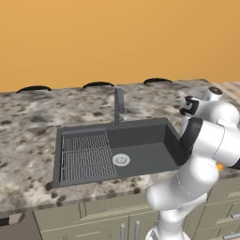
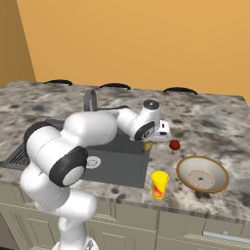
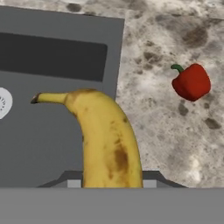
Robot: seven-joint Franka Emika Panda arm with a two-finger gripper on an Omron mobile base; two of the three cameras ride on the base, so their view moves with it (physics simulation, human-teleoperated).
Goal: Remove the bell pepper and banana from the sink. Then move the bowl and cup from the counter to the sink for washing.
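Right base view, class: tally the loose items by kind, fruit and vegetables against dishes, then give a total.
Fruit and vegetables: 2, banana and pepper
Dishes: 2, bowl and cup
Total: 4

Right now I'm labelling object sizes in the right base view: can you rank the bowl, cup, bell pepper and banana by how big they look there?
1. bowl, clearly widest
2. cup
3. bell pepper
Banana: mostly hidden behind the gripper, so I won't rank it from this view.
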